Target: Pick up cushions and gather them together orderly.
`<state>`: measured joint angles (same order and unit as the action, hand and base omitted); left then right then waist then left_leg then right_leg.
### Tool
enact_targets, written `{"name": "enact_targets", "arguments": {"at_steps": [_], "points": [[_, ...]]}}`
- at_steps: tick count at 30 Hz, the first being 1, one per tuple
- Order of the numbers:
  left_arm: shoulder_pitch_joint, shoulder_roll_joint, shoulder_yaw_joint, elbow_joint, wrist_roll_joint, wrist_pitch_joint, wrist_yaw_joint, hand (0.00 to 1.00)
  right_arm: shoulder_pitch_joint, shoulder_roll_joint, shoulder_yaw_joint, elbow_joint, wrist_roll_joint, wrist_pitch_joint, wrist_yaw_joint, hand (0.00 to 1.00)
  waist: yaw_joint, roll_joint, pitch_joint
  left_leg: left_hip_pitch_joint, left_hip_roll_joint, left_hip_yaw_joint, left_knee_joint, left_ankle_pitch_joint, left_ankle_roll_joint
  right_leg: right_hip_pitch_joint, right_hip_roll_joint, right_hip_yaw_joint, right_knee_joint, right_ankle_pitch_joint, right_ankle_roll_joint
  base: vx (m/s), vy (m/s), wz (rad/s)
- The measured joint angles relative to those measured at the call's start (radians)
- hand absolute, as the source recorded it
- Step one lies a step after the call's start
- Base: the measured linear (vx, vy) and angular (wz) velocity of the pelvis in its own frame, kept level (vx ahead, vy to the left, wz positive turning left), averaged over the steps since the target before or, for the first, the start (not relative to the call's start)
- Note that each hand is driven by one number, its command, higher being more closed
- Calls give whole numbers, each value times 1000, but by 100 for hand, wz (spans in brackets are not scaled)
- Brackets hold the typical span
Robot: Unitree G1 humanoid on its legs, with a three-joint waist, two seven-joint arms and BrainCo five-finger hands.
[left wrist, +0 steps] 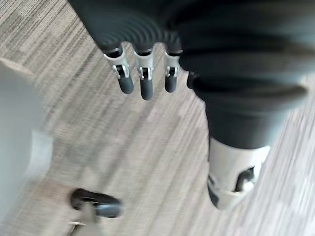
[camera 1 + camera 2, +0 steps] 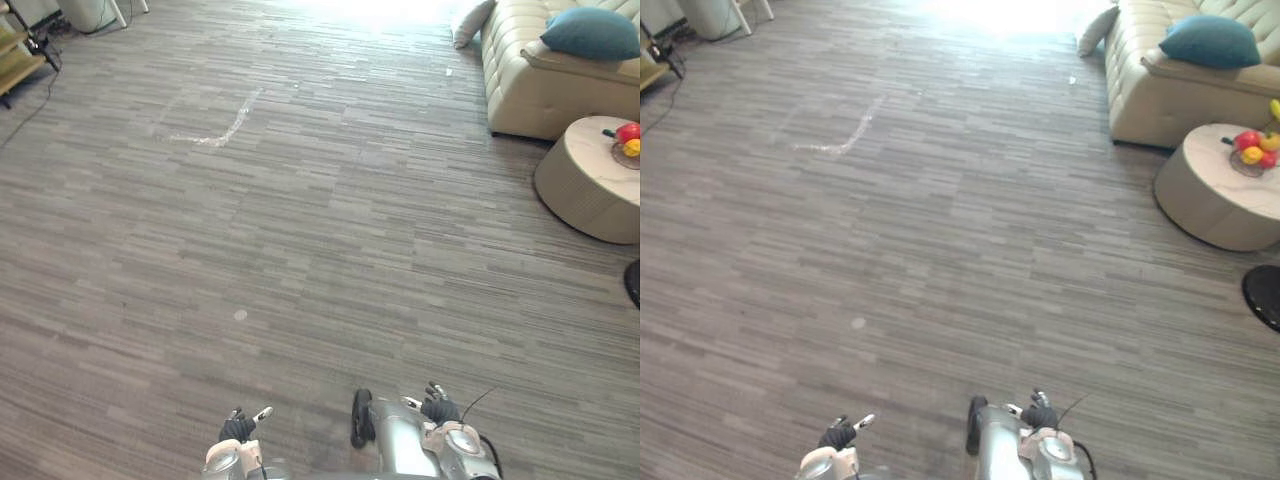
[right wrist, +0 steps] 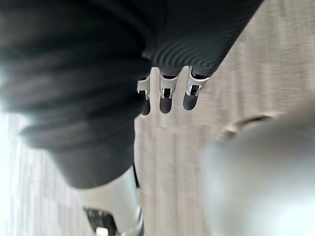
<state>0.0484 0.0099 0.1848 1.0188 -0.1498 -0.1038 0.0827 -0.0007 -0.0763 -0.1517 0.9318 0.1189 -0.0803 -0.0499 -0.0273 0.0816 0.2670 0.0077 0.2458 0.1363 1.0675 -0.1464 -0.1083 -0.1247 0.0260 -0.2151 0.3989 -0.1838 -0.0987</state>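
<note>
On the sofa point(image 2: 530, 95) rests a cushion point(image 2: 592, 33), table point(image 2: 585, 190) alongside.

Grey wood-look plank floor point(image 2: 300, 220), matt; cream tufted sofa point(image 2: 540, 90), smooth and leathery; teal cushion point(image 2: 590, 33), soft matt cloth.

Sofa point(image 2: 545, 90) standing in upper right of frame. Cushion point(image 2: 592, 33) lying on sofa. Second cushion point(image 2: 470, 22) sitting just left of sofa, at top edge. Table point(image 2: 590, 180) standing just below sofa, at right edge. Fruit point(image 2: 1255, 150) resting on table. Shelf point(image 2: 15, 55) showing in upper left corner. Floor point(image 2: 300, 230) stretching across centre.
</note>
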Motion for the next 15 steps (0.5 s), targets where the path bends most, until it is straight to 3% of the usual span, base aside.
{"name": "enact_targets", "arguments": {"at_steps": [2,3,5,6,8,9,10,11,13,14,15], "points": [[4,14,1,-27,-1,-1,0,0,3,15,1,5,1,2,-5,0,15,-29,5,-105,-20,45,6,-85,25,116,1,34,-66,-28,3,636,-27,-41],[7,18,1,-41,-9,-6,2,0,-2,20,10,34,3,3,-6,0,34,-47,-1,-171,-43,88,-91,-121,55,183,-10,59,-121,-29,5,707,4,-64],[7,17,-2,-64,-12,-18,1,0,-5,31,16,43,6,7,-8,0,52,-54,-2,-244,-86,110,-354,-127,61,256,-26,93,-198,-36,29,637,57,-73],[7,13,-8,-67,-14,-22,3,0,-4,37,21,48,6,8,-9,0,66,-50,-8,-273,-133,70,-719,-35,31,325,-39,139,-261,-64,54,474,116,-63],[7,14,-8,-68,-29,-23,3,0,-3,35,33,58,6,9,-10,0,84,-49,-17,-294,-147,31,-814,87,7,368,-46,174,-296,-85,72,666,229,-73],[11,18,-8,-66,-35,-23,3,0,-2,45,57,83,5,12,-9,0,93,-73,-55,-303,-183,23,-787,171,65,386,-76,209,-305,-100,96,916,337,-59],[11,42,-10,-56,-36,-21,3,0,2,64,60,87,2,12,-6,0,78,-110,-74,-315,-206,47,-736,129,124,376,-121,218,-270,-93,112,785,281,-41],[11,44,-8,-55,-40,-21,3,0,2,68,59,84,0,12,-6,0,78,-114,-77,-318,-206,54,-710,110,130,365,-127,230,-240,-88,120,747,269,-26],[11,54,-8,-42,-41,-17,8,0,22,79,56,76,0,11,-7,0,84,-144,-88,-247,-234,92,-650,0,167,260,-160,270,103,-38,194,760,299,-42],[11,56,-8,-35,-40,-16,9,0,24,79,56,66,-1,11,-6,0,81,-148,-84,-197,-243,103,-668,-31,170,197,-169,283,263,21,220,631,239,-36],[9,61,-9,-21,-41,-11,14,0,20,76,56,61,-1,7,-5,0,71,-139,-72,-106,-262,100,-704,-82,167,97,-182,273,520,46,232,588,197,-17]]}}
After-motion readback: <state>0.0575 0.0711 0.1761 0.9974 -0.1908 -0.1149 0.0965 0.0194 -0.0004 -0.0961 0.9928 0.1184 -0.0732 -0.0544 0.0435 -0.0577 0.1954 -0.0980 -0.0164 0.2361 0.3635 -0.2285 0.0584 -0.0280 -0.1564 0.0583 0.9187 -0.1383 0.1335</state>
